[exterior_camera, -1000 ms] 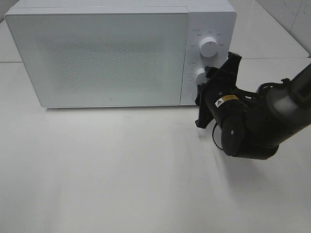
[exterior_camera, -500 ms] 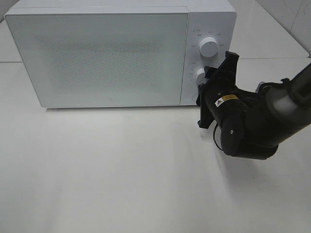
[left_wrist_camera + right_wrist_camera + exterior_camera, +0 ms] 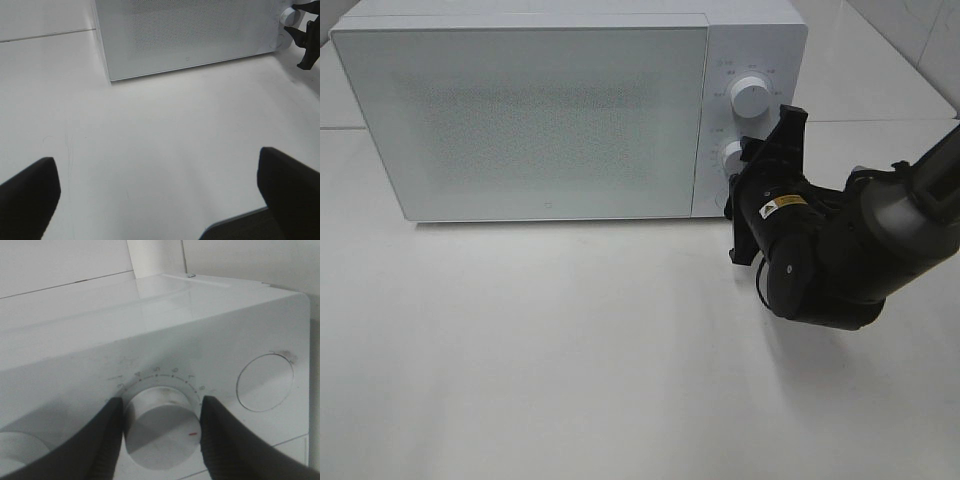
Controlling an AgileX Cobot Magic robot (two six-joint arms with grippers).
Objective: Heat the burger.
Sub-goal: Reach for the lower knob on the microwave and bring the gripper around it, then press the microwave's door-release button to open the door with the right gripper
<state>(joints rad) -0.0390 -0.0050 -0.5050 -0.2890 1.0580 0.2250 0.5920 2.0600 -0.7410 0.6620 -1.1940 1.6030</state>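
A: Nearest first?

B: Bare table (image 3: 570,380) in front; over it, left gripper (image 3: 160,200), spread to the full and holding nothing; parked well back, probably to keep clear of the other arm.

A: And further in?

B: Right gripper (image 3: 159,440), rolled onto its side and half closed round the lower knob (image 3: 729,156); fingers (image 3: 107,440) pressed to either flank of it, as far as can be told; held that way for twisting, most likely to set the time.

A: Beyond that?

B: Upper knob (image 3: 750,95) just above, untouched; round button (image 3: 264,382) beside the lower knob, untouched too; then the microwave (image 3: 520,110) itself, door shut flat.

A: And the burger?

B: Not to be seen anywhere; not on the table, not in either gripper; door too frosted to see through; judged to be inside already, with only the dial-setting left.

A: Changed from a second back?

B: Little; same hold on the same knob; wrist rolled slightly, with the upper end of the gripper tipped nearer the microwave's front; forearm drawn a touch closer in; reads as a small turn of the dial; door, upper knob and table just as before.
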